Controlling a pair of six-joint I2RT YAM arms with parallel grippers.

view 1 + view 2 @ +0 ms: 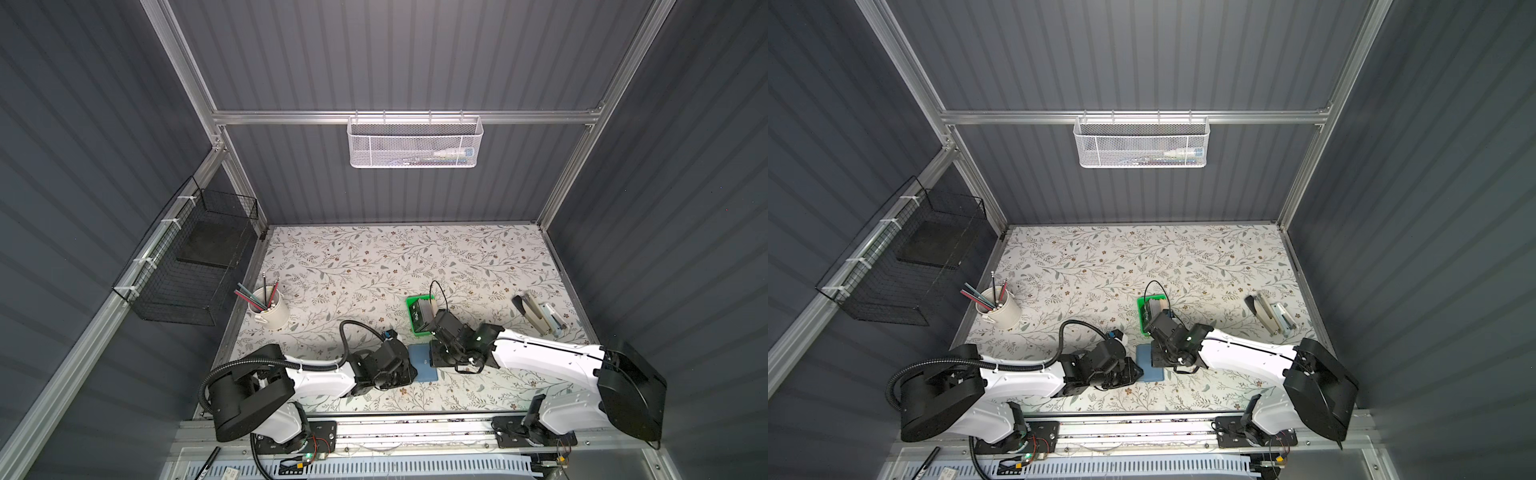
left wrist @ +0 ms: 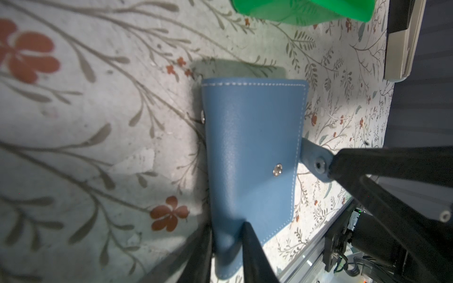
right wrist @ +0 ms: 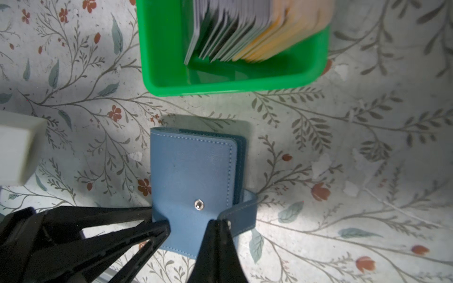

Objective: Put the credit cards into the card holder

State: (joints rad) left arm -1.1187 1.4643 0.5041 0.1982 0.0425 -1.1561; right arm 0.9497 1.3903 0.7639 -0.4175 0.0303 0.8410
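Observation:
The blue card holder lies closed on the floral table between both arms. My left gripper is shut on its spine edge, one finger on each side. My right gripper is shut on the holder's snap tab, which is unsnapped and pulled away from the cover. The credit cards stand on edge in a packed row, grey, dark and tan, in the green tray just behind the holder.
A white mug of pencils stands at the left. A stapler lies at the right. A black wire basket hangs on the left wall and a white mesh basket on the back rail.

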